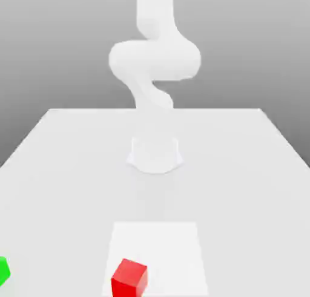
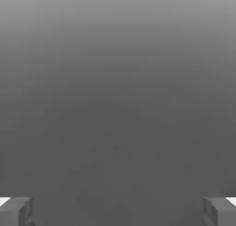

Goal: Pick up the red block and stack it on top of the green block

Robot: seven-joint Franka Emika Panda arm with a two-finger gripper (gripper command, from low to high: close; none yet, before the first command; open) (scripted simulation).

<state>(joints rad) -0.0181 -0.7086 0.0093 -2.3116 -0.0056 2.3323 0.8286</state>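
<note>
The red block (image 1: 129, 278) sits on the white table near its front edge, on a lighter square patch (image 1: 158, 256). The green block (image 1: 3, 270) lies at the exterior view's far left, cut by the frame edge, well apart from the red one. In the hand view my gripper (image 2: 118, 211) is open, its two grey fingertips (image 2: 16, 211) standing far apart with nothing between them, facing plain grey background. The white arm (image 1: 154, 60) rises from its base (image 1: 155, 153) at the table's middle and bends upward out of frame.
The white table (image 1: 242, 169) stretches wide around the arm's base. Behind it is a plain grey backdrop.
</note>
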